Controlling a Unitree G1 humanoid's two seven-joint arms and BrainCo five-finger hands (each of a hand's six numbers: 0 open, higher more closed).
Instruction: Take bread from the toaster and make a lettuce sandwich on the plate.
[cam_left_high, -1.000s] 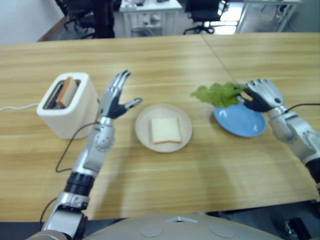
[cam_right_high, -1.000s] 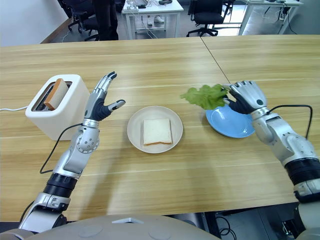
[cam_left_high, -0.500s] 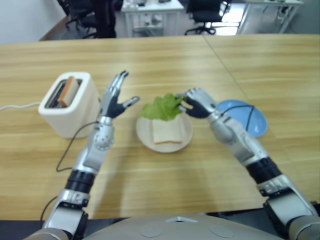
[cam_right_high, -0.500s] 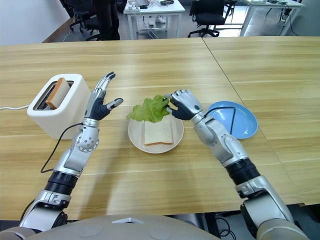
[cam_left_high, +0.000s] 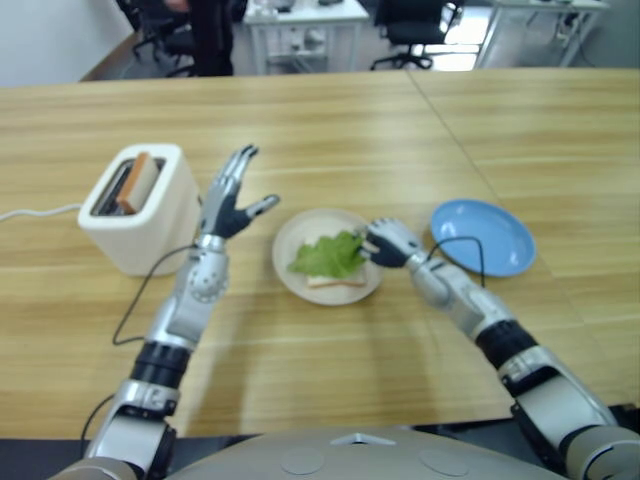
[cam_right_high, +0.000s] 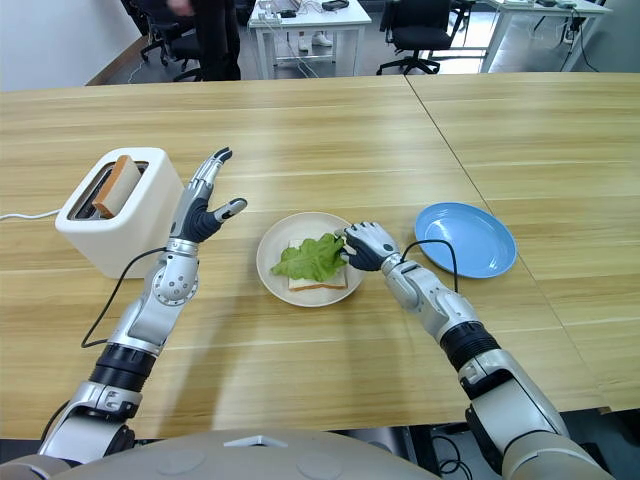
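Our right robot hand (cam_right_high: 368, 246) grips the lettuce (cam_right_high: 310, 257) lying on the bread (cam_right_high: 320, 283) on the plate (cam_right_high: 300, 224), midway along the counter (cam_right_high: 320, 130) — our left robot hand (cam_right_high: 203, 205) hangs open by the toaster (cam_right_high: 108, 230) near its left edge.

The 2 arms are built of rounded, silver-grey metal segments. The left robot hand (cam_right_high: 205, 200) has slim silver fingers over a dark, near-black palm, and its thumb ends in a pale tip. The right robot hand (cam_right_high: 368, 245) has a silver, segmented back with black inner parts. The left forearm (cam_right_high: 165, 290) and the right forearm (cam_right_high: 428, 300) are smooth grey tubes, each ending in a black ribbed collar (cam_right_high: 122, 366) before a blockier grey section. A thin black cable (cam_right_high: 110, 295) loops off the left forearm, and another black wire (cam_right_high: 437, 241) arcs from the right wrist.
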